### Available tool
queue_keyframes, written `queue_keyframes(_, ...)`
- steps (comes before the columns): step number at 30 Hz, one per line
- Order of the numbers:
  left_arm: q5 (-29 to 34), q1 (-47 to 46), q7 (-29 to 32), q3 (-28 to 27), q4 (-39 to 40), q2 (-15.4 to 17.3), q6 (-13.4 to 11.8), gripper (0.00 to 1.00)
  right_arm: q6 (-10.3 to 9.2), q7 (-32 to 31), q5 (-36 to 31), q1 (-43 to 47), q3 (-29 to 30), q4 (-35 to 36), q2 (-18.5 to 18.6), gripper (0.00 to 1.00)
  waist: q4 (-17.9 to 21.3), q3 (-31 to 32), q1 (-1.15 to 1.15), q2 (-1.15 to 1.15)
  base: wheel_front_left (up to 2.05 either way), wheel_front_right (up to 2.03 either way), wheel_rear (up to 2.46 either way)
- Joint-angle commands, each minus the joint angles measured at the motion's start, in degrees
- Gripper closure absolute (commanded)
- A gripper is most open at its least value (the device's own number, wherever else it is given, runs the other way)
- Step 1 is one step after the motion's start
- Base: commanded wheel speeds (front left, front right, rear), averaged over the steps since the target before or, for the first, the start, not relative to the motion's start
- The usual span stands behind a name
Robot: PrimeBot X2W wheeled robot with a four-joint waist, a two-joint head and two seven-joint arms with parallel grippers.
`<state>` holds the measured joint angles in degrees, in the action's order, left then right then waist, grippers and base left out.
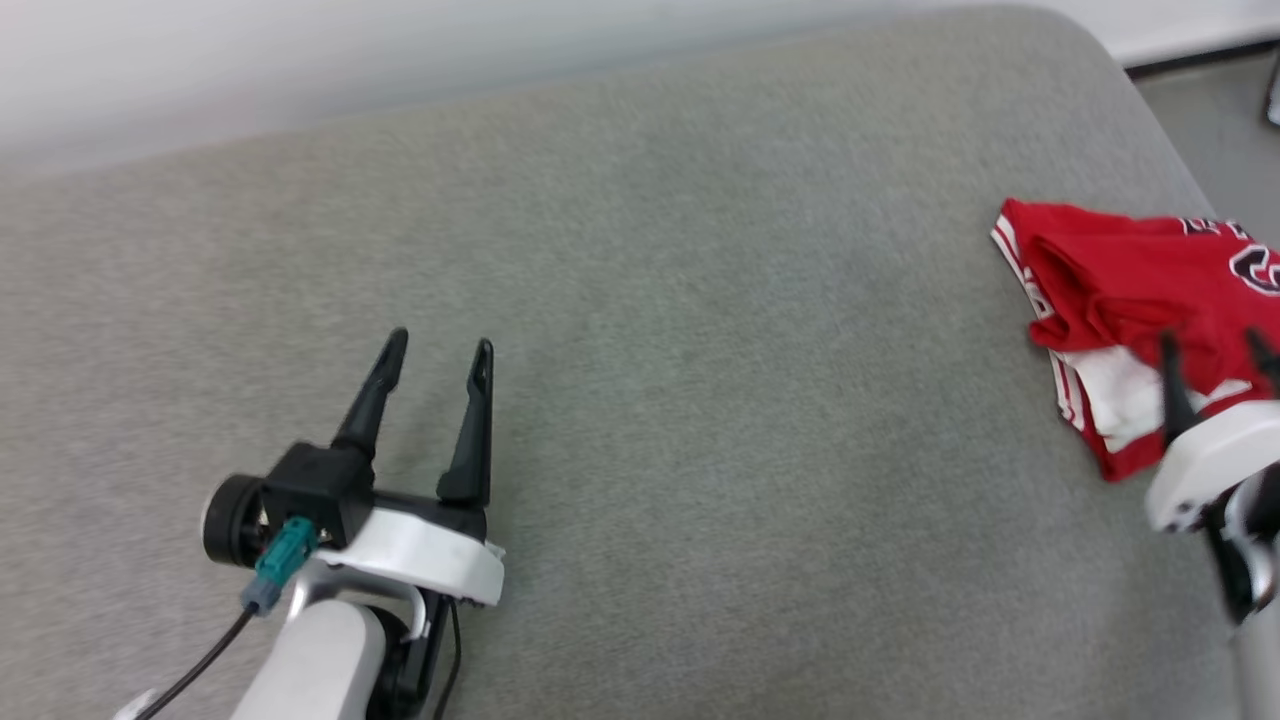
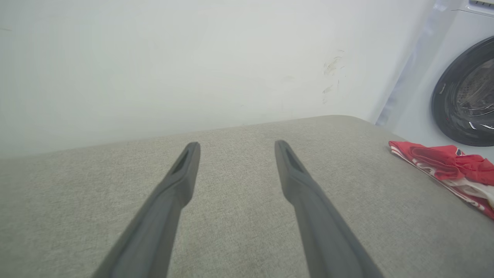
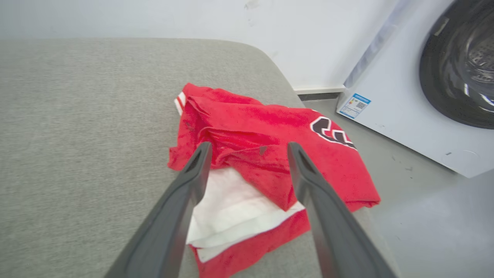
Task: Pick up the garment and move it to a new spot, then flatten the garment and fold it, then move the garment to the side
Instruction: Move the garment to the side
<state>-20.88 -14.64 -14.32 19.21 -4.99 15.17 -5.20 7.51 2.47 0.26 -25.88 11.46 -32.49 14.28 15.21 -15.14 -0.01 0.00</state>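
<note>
Red and white, the garment [image 1: 1130,290] lay in a messy folded bundle at the right edge of the grey soft top [image 1: 700,300], close to its round corner. The right gripper [image 3: 249,146] hung over the near side of the shirt with its two fingers wide apart and nothing between them. The left gripper [image 1: 441,342] was well apart from the shirt, over bare grey cloth, wide open too and holding nothing. A white washing machine [image 3: 424,96] stood on the floor nearby.
</note>
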Motion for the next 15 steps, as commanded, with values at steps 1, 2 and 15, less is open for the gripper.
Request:
queue_keyframes(1, -0.1, 0.9, -0.3, -0.2, 0.0, -0.3, -0.3, 0.00, -0.04, -0.4, 0.4, 1.1, -0.6, 0.9, -0.7, 0.00, -1.8, 2.1, 0.01, 0.00, 0.00, 0.00, 0.00)
queue_keyframes(2, -0.4, 1.4, -0.4, -0.3, -0.4, -0.5, -0.3, 0.00, -0.05, -0.6, 0.9, 2.7, -1.3, 2.1, -1.5, 0.00, -2.6, 3.0, 0.01, 0.00, 0.00, 0.00, 0.00)
queue_keyframes(15, -1.9, 5.4, -0.9, -2.6, -2.8, -2.2, -0.8, 0.00, -0.04, -1.8, 7.3, 12.6, -9.9, 15.7, -5.4, 0.00, -12.0, 8.2, 0.01, 0.00, 0.00, 0.00, 0.00)
